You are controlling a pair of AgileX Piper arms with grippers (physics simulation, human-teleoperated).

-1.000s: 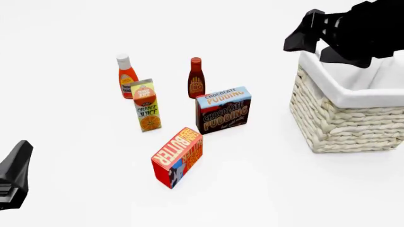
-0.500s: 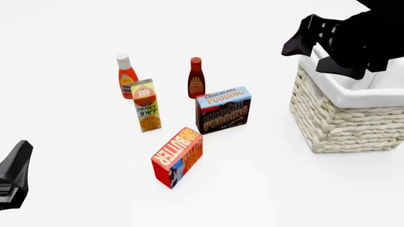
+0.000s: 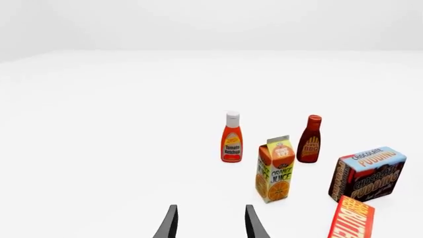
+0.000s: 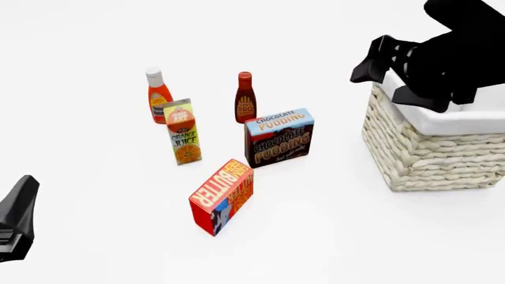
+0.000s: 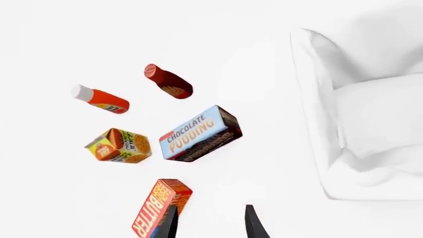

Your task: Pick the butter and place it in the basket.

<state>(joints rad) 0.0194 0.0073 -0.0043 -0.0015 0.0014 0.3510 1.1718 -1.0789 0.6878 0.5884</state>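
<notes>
The butter [image 4: 222, 196] is standing on the white desk [image 4: 316, 236], near of the chocolate pudding box [image 4: 278, 137] and well left of the basket [image 4: 430, 142]. The right end effector [image 4: 394, 68] is hovering above the basket's left rim with its fingers [image 5: 252, 223] spread apart and holding nothing. The left end effector [image 3: 210, 223] is sitting at the near left, fingers likewise parted and empty, well apart from the orange juice carton [image 4: 183, 131], ketchup bottle [image 4: 158, 95] and BBQ sauce bottle [image 4: 245, 98]
</notes>
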